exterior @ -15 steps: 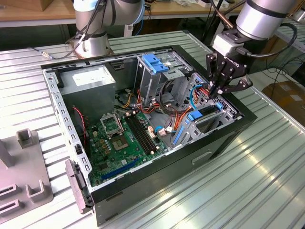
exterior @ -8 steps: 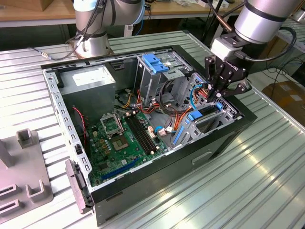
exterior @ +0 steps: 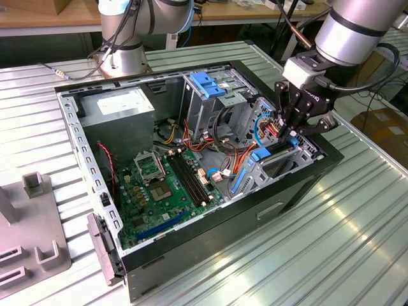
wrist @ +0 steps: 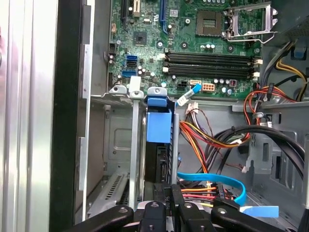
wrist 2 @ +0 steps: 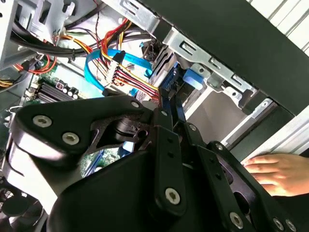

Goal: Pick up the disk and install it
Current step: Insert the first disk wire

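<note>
The tool (exterior: 294, 125) is down inside the open PC case (exterior: 299, 185), at the case side nearest the desk's (exterior: 344, 242) far right edge in the exterior view, fingers closed onto the disk's (wrist: 158, 145) rear end by the red/yellow pwr cables (wrist: 203, 137) and blue data cable (wrist: 217, 180). Disk stands on edge in the drive bay (wrist: 120, 145), blue rail tab (wrist: 159, 123) facing the mobo (wrist: 193, 29). A hand (wrist 2: 280, 174) rests on the desk just outside the case wall.
</note>
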You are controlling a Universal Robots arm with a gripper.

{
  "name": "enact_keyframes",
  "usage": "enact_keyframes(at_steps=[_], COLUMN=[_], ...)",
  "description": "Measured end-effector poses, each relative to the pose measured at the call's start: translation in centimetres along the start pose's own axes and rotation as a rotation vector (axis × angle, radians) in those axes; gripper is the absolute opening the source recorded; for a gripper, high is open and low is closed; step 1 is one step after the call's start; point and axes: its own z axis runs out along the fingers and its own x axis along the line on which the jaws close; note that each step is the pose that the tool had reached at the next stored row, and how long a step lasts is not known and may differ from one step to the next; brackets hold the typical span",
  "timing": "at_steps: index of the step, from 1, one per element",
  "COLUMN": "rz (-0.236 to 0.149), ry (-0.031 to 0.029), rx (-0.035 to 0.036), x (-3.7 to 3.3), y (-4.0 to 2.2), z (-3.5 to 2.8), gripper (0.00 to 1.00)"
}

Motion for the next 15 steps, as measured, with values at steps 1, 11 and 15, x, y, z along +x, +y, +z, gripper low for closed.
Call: enact_keyframes(at_steps=[1,11,15], rz=[0.0,0.0,0.005], ry=[0.0,-0.0001,-0.0001], rx=[0.0,0.0,0.0], x=[0.11,0.28,0.27], y=[0.01,0.02,0.02], z=[0.02,0.11,0.13], gripper=[0.17,0.17,0.17])
